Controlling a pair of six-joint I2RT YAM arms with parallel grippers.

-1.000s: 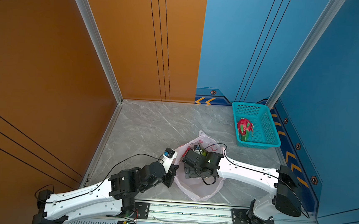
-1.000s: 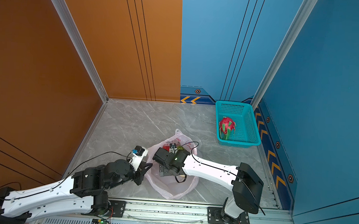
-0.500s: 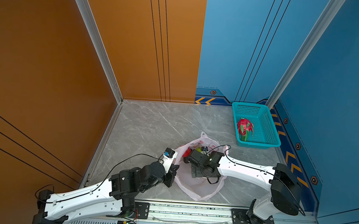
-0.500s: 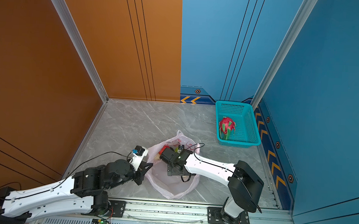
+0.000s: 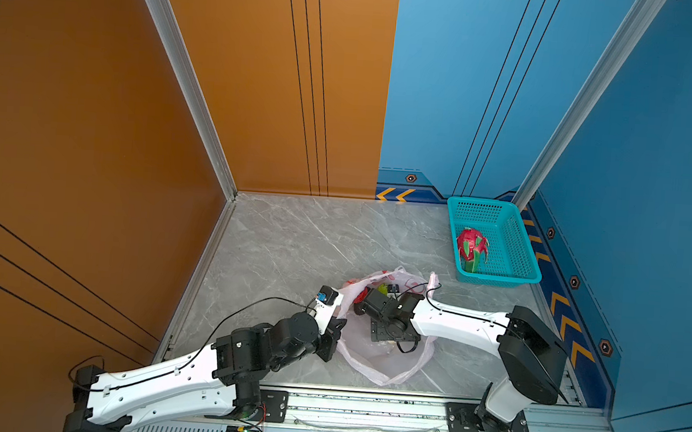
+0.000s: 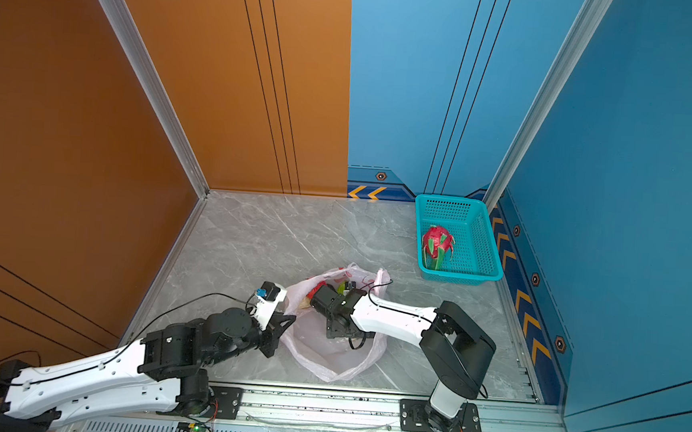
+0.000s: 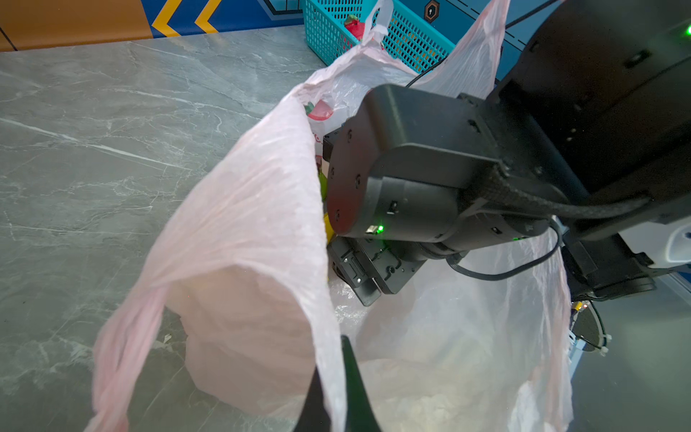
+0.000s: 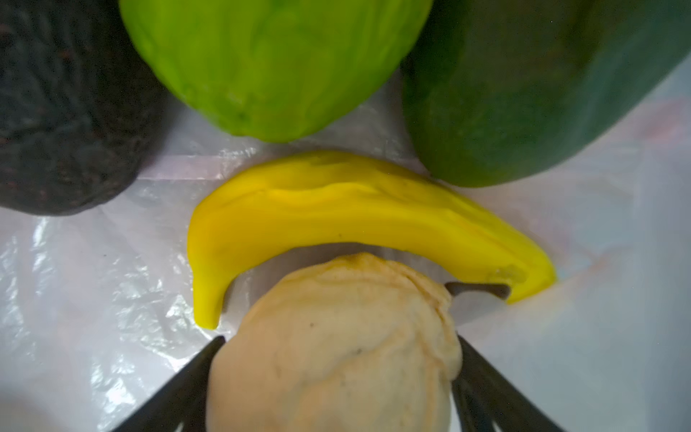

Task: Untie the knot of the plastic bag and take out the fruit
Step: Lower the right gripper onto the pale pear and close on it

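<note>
One plastic bag (image 5: 383, 370) lies open on the counter (image 5: 292, 238), long axis near-to-far, handles toward one basket (image 5: 517, 245) holding one dragon fruit (image 5: 472, 244); left hand (image 7: 336, 389) pinched on its rim; inside, right hand (image 8: 340, 337) closing on one cream fruit (image 8: 329, 366); one banana (image 8: 355, 209) lies crosswise beyond; one avocado (image 8: 63, 104), one bright green fruit (image 8: 276, 56), one dark green fruit (image 8: 523, 86).

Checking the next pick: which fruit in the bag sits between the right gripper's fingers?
The cream lumpy fruit, flanked by the black fingers of the right gripper. The yellow banana curves just beyond it; the bright green fruit lies farther.
</note>
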